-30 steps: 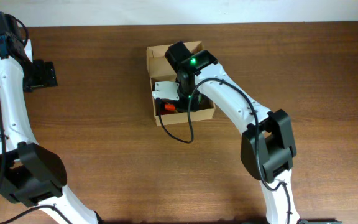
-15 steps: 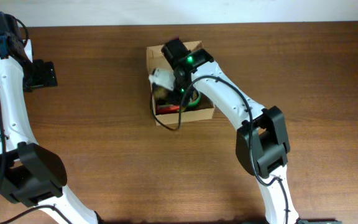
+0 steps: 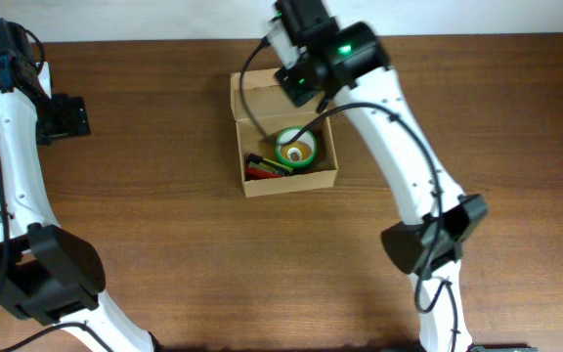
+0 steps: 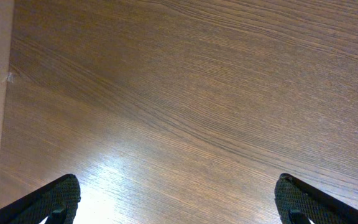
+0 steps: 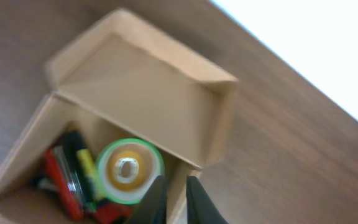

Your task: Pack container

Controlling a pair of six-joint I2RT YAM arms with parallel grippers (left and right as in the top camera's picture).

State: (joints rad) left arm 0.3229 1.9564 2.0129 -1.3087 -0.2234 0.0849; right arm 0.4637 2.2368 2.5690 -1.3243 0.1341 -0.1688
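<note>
Right gripper: fingers nearly together, nothing between them. It sits high, above the far edge of the container. In the wrist view the box lies below and ahead of the fingertips.

Left gripper: fingers spread wide, empty, over bare table. It is well apart from the box, off to the left. The right arm is clearly the nearer one.

Container position: far middle of the table, turned slightly out of square with the table edge. The tray's longer side runs left to right. The lid is hinged along the far side and folded open behind the tray, so I am opposite the hinge side.

Contents: a green tape roll lying flat with its tan core up, on the right of the tray. Beside it on the left is a loose bundle of slim red, black and yellow items. I cannot tell what they are.

Materials: plain matte tan cardboard, thin walls, creased folds and small side flaps on the lid. The table is dark wood grain with a slight sheen.

Judgement: packing looks largely done, with the lid still open. If closing comes next, the lid must swing from the far side toward the near wall. The light box may slide on the smooth top.
</note>
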